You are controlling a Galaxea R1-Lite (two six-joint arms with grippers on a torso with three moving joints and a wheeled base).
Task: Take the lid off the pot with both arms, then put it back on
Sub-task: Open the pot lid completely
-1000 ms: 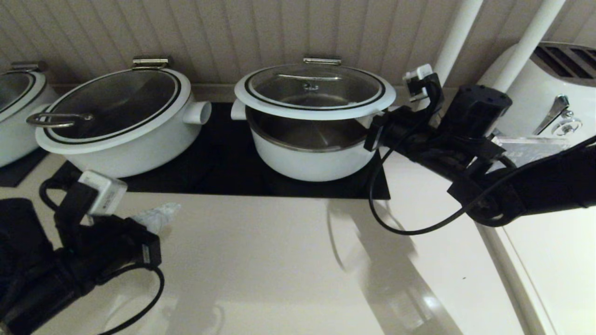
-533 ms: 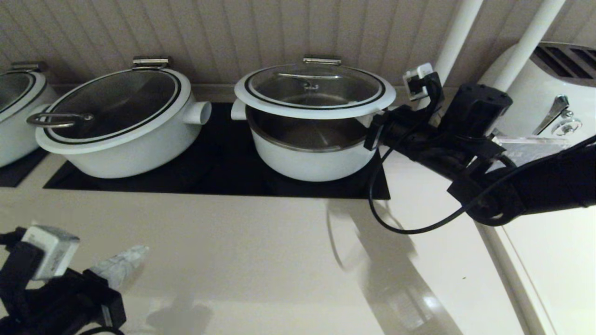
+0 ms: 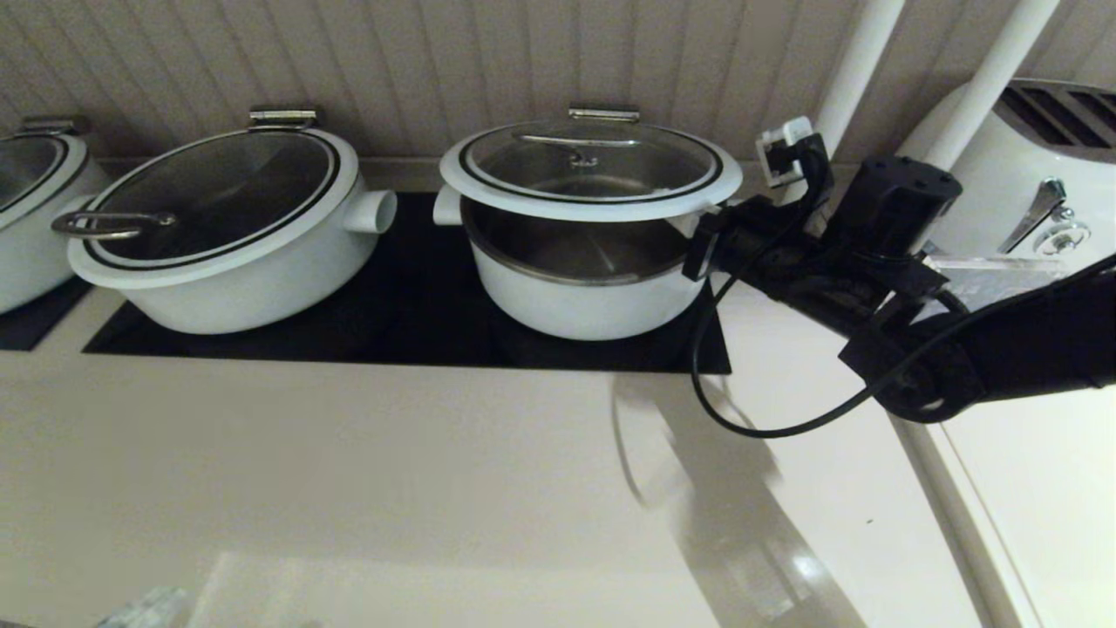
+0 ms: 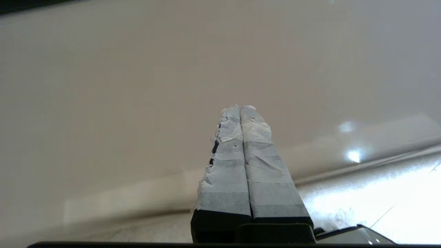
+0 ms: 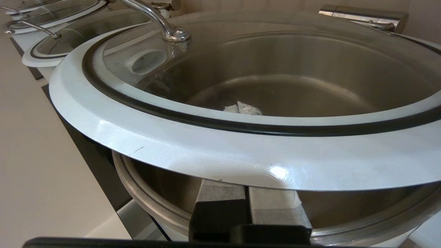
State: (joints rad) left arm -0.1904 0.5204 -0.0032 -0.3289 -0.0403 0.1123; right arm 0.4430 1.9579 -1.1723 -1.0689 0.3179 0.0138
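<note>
The glass lid (image 3: 590, 166) with its white rim is tilted up on its rear hinge above the white pot (image 3: 580, 305), leaving a gap at the front. My right gripper (image 3: 697, 234) is at the pot's right side, shut, with its fingers (image 5: 272, 203) pushed under the lid's rim (image 5: 241, 155). The rim rests on them, and their tips (image 5: 242, 109) show through the glass. My left gripper (image 4: 240, 108) is shut and empty over the bare countertop. Only its pale tip (image 3: 144, 608) shows at the bottom left of the head view.
A wider white pot with a loop-handled lid (image 3: 218, 227) stands left of the pot on the black cooktop (image 3: 418, 305). A third pot (image 3: 30, 201) is at the far left. A white toaster (image 3: 1029, 174) and two white poles (image 3: 859, 61) stand at the right. The beige counter (image 3: 436, 471) lies in front.
My left arm has drawn back toward the near left and almost left the head view. The right arm and the raised lid have hardly moved.
</note>
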